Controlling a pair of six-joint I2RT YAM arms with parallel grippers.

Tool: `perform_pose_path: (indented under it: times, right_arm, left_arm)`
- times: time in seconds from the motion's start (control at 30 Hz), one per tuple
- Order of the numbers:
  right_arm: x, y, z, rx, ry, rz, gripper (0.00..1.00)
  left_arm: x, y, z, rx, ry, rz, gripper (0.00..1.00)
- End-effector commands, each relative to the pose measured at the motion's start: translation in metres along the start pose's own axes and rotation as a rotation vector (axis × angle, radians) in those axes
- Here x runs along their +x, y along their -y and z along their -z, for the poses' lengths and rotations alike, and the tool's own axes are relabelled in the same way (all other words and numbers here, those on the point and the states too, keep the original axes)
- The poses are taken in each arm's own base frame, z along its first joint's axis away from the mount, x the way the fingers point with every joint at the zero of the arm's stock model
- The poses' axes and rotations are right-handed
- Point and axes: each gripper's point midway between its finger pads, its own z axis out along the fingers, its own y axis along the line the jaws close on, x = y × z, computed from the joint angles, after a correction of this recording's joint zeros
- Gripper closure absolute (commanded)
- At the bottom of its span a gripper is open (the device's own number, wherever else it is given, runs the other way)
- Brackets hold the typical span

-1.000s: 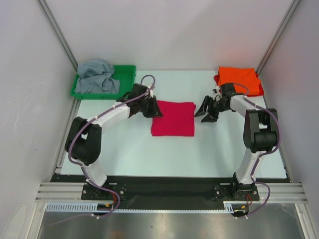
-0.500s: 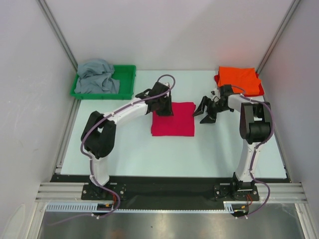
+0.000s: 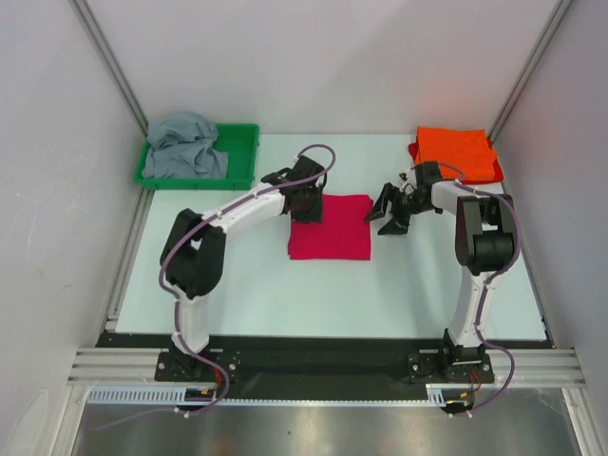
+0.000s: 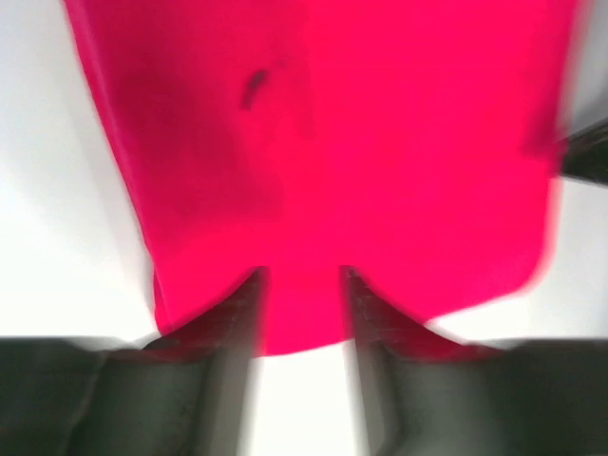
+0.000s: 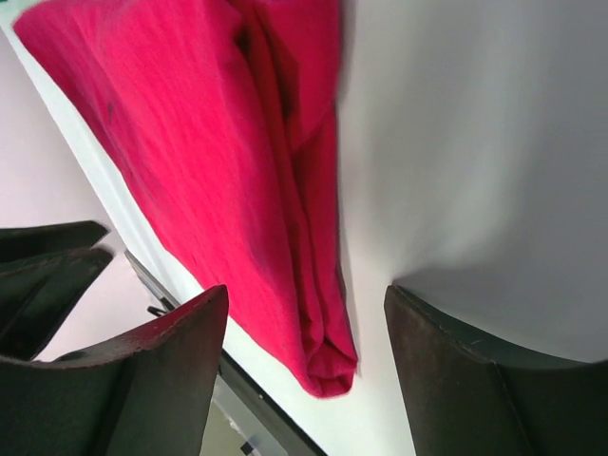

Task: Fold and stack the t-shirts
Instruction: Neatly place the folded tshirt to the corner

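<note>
The crimson-pink t-shirt [image 3: 330, 228] lies folded into a square mid-table. My left gripper [image 3: 306, 209] is at its far left corner. In the left wrist view that gripper [image 4: 302, 277] is open, its tips over the shirt's [image 4: 323, 142] edge with a narrow gap. My right gripper [image 3: 388, 213] hovers just off the shirt's far right corner. It [image 5: 306, 294] stands wide open, with the layered folded corner [image 5: 323, 351] lying between its fingers, untouched. The orange t-shirt [image 3: 456, 152] lies folded at the far right. The grey t-shirt [image 3: 185, 147] is crumpled in the tray.
A green plastic tray [image 3: 242, 133] sits at the far left and holds the grey shirt. White enclosure walls [image 3: 57, 190] close in left, right and behind. The black base rail [image 3: 313, 366] runs along the near edge.
My left arm swung right, from beside the crimson shirt's left edge onto its far left corner, and its jaws opened. My right gripper opened wider and edged slightly towards the shirt.
</note>
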Motion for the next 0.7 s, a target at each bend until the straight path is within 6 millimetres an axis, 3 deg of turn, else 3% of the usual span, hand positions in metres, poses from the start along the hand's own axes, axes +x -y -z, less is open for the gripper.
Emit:
perform_pose_path:
  times: [0.0, 0.03, 0.07, 0.1, 0.17, 0.23, 0.27, 0.37, 0.4, 0.53, 0.57, 0.67]
  right_arm:
    - [0.001, -0.010, 0.026, 0.035, 0.064, -0.021, 0.27]
    - [0.004, -0.011, 0.031, 0.047, 0.070, -0.030, 0.27]
    - [0.007, -0.011, 0.037, 0.060, 0.071, -0.048, 0.27]
    - [0.009, -0.008, 0.041, 0.079, 0.081, -0.061, 0.27]
    - [0.011, -0.012, 0.057, 0.103, 0.109, -0.067, 0.27]
    - [0.010, -0.016, 0.071, 0.133, 0.147, -0.055, 0.27]
    - [0.015, -0.017, 0.075, 0.148, 0.141, -0.062, 0.27]
    - [0.018, -0.020, 0.097, 0.220, 0.194, -0.071, 0.27]
    - [0.017, -0.017, 0.104, 0.261, 0.221, -0.077, 0.26]
    - [0.011, -0.023, 0.144, 0.365, 0.335, -0.059, 0.27]
    - [0.007, -0.036, 0.161, 0.365, 0.381, -0.036, 0.27]
    - [0.000, -0.055, 0.184, 0.341, 0.451, -0.015, 0.27]
  left_arm:
    - [-0.006, 0.037, 0.055, 0.149, 0.107, 0.039, 0.46]
    - [-0.008, 0.048, 0.082, 0.226, 0.138, 0.078, 0.41]
    - [-0.006, 0.057, 0.087, 0.275, 0.155, 0.121, 0.40]
    - [0.014, 0.056, 0.083, 0.289, 0.103, 0.229, 0.38]
    - [0.019, 0.074, 0.099, 0.368, 0.129, 0.313, 0.35]
    - [0.032, 0.080, 0.097, 0.375, 0.106, 0.472, 0.27]
    - [0.029, 0.095, 0.106, 0.425, 0.144, 0.510, 0.25]
    - [0.039, 0.118, 0.105, 0.477, 0.165, 0.729, 0.22]
    - [0.046, 0.120, 0.098, 0.474, 0.126, 0.860, 0.22]
    - [0.068, 0.137, 0.073, 0.470, 0.067, 1.092, 0.25]
    - [0.073, 0.145, 0.071, 0.477, 0.082, 1.105, 0.25]
    - [0.074, 0.151, 0.051, 0.441, 0.135, 1.178, 0.26]
